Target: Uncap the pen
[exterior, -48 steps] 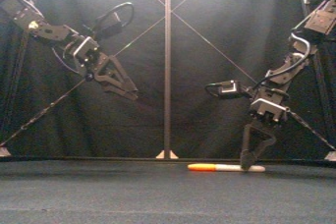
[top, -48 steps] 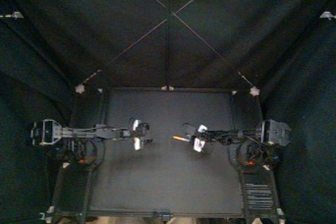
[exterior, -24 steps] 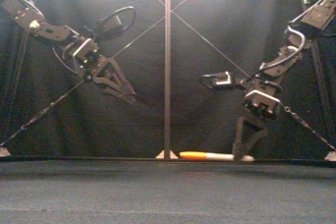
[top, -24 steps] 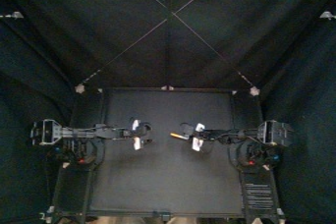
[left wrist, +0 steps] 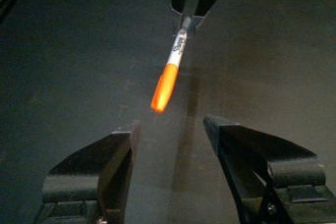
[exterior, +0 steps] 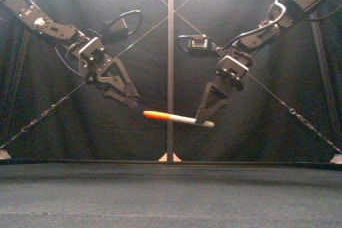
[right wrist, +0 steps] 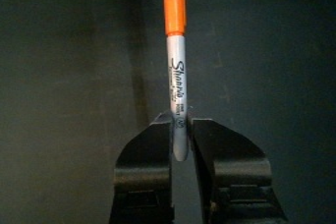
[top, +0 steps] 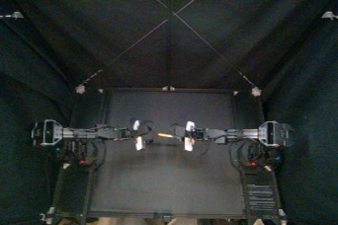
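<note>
Right pincer (right wrist: 178, 120): shut on the tail end of the pen, one jaw pressed to each side of the grey barrel.
Pen (exterior: 178, 119): in the air, well above the desk (exterior: 171, 197). It lies almost level between the two arms, sitting a little lower at the gripped end.
Barrel (right wrist: 176, 66): grey with black lettering, running straight out from the right pincer's jaws.
Cap (left wrist: 163, 85): orange, on the pen and seated against the barrel, pointing toward the left arm.
Left pincer (left wrist: 171, 128): jaws spread wide and empty. It is near the cap's tip but apart from it, and from its wrist camera the cap lines up with the gap between the jaws.
Done so far: the pen is off the desk, gripped firmly at one end and offered cap-first to the other arm.
Left to do: everything to do with the cap itself. The left pincer likely needs to come forward round the orange section and close on it. The two arms must then pull apart along the pen's length.
Progress, as a judgement: roughly the halfway mark, with the pen ready and the cap not yet touched.
</note>
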Controlling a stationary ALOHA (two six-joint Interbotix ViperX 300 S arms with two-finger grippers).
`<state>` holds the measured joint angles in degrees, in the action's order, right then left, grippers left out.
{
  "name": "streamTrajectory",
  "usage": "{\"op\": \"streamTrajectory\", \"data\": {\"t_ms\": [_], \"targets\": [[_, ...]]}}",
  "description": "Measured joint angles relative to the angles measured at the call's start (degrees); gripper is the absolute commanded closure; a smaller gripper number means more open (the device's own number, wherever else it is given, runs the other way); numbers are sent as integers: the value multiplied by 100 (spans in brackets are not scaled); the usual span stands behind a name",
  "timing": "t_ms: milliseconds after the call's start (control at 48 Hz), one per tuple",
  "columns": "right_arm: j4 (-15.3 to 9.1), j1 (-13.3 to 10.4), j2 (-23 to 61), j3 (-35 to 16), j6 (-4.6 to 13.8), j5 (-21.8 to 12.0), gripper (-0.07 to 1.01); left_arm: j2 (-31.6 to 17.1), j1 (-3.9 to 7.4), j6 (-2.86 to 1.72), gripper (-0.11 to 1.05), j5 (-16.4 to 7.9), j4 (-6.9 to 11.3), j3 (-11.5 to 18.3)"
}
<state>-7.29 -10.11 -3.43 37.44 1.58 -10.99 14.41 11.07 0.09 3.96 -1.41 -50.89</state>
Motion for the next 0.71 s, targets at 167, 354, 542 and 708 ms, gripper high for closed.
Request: {"op": "streamTrajectory", "data": {"t_ms": [167,354,542,708], "targets": [[-26,97,132,-193,-62,0,52,-237,0,0,6,-9,18,123],[-114,220,220,-325,0,0,52,-527,0,0,6,-44,18,290],[-167,237,246,-369,-18,0,52,-650,-18,9,8,-193,18,396],[-176,229,255,-378,9,0,52,-642,-18,0,23,-202,26,404]]}}
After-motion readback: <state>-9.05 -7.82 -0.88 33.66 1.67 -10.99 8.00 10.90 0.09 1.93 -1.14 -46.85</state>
